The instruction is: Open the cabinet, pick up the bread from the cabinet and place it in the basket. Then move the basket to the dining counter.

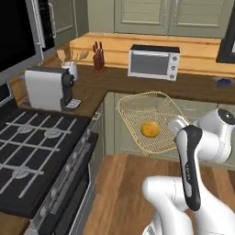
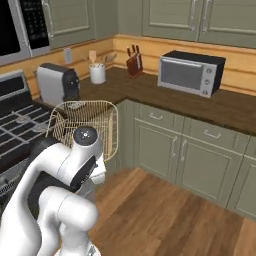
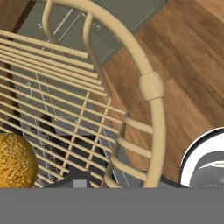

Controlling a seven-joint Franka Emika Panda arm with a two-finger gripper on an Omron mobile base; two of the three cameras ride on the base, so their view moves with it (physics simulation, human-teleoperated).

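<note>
Basket [image 1: 137, 108] is hanging in mid-air over the wood floor [image 1: 124, 193], in front of the olive base cabinets [image 2: 195, 160], tilting toward the base. Arm [image 1: 190, 174] is reaching its near right rim; gripper seems to be clamping that rim [image 3: 153, 87], though fingertips are barely showing. Bread [image 1: 150, 129], rounded golden-orange, is sitting on the mesh, up and left of the grip point.

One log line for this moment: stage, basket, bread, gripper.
stage: basket carry | basket: lifted above floor, beside stove | bread: inside basket | gripper: at basket rim, state unclear
</note>
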